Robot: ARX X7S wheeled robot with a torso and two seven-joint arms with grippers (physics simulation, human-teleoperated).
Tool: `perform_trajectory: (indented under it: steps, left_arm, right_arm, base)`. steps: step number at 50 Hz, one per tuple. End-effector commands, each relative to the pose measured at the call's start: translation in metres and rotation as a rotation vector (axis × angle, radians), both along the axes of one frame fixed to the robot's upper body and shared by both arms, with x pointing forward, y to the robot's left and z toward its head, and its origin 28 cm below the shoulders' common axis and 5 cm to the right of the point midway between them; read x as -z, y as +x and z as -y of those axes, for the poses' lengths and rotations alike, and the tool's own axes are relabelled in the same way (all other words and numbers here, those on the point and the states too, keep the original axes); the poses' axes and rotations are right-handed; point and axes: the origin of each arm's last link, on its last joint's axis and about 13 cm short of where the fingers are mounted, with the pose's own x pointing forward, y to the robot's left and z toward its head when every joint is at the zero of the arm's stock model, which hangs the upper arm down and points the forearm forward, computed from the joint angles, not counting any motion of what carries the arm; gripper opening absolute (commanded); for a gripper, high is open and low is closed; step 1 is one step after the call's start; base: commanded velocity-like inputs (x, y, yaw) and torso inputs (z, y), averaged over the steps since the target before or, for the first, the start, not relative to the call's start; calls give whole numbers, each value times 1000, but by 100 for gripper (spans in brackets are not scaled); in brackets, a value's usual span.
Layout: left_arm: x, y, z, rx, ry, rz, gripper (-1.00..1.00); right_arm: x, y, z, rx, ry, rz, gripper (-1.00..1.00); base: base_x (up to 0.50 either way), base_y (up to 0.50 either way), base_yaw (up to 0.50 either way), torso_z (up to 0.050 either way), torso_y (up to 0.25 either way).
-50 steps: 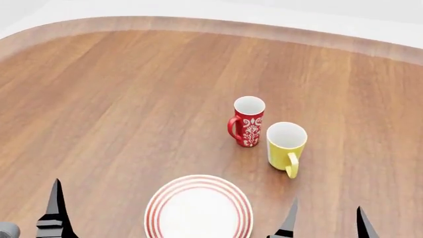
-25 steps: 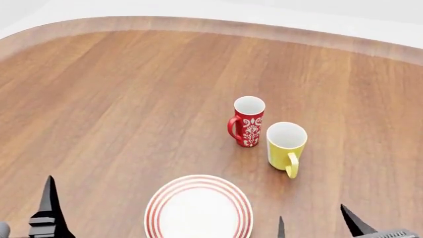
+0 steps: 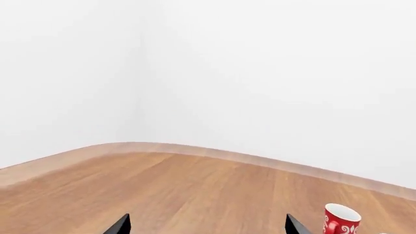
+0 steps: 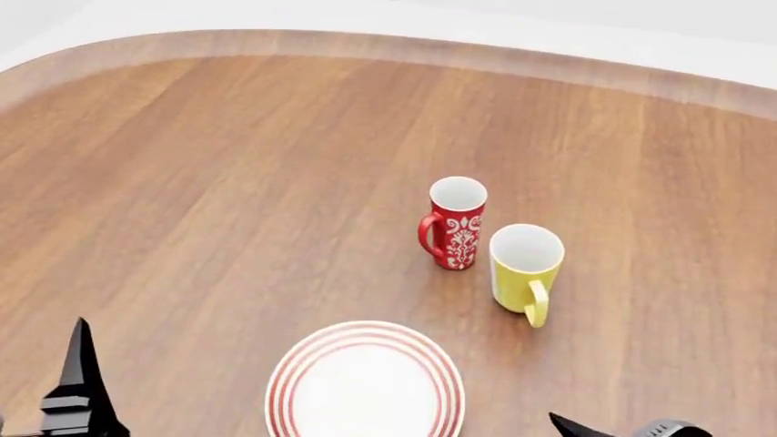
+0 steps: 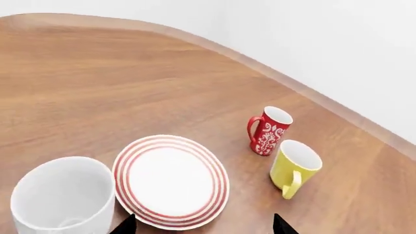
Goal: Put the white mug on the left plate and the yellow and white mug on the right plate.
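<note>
The right arm is retreating from the head view, fingers spread and empty; yellow mug [image 4: 526, 269] and plate [image 4: 366, 381] are sitting untouched.

Your right gripper [image 4: 631, 428] has pulled back toward six o'clock in the head view: a second ago two upright finger tips stood at the lower edge near five o'clock, and now only one dark tip and a grey rounded part show there, lying nearly flat. Your left gripper [image 4: 79, 382] has drifted toward nine o'clock along the lower edge, and its finger tip reaches a little higher than before.
</note>
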Motion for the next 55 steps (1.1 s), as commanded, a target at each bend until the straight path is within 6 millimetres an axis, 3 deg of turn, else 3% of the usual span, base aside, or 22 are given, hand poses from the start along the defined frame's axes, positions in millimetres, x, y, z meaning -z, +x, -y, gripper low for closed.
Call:
perform_trajectory:
  steps: [1, 16, 38, 55]
  left_arm:
    - [-2, -1, 0, -5, -6, 6, 100]
    - [-2, -2, 2, 5, -5, 8, 100]
    - [-3, -3, 4, 13, -7, 11, 100]
    - [-3, -2, 9, 37, 6, 6, 100]
  right_arm:
    - [-6, -4, 5, -70, -51, -48, 100]
    - [-13, -7, 8, -95, -117, -66, 100]
    - [25, 16, -17, -244, -84, -221, 100]
    - [37, 28, -30, -308, -110, -271, 100]
  base:
    - [0, 0, 0, 0, 0]
    - [0, 0, 0, 0, 0]
    - [0, 0, 0, 0, 0]
    - [0, 0, 0, 0, 0]
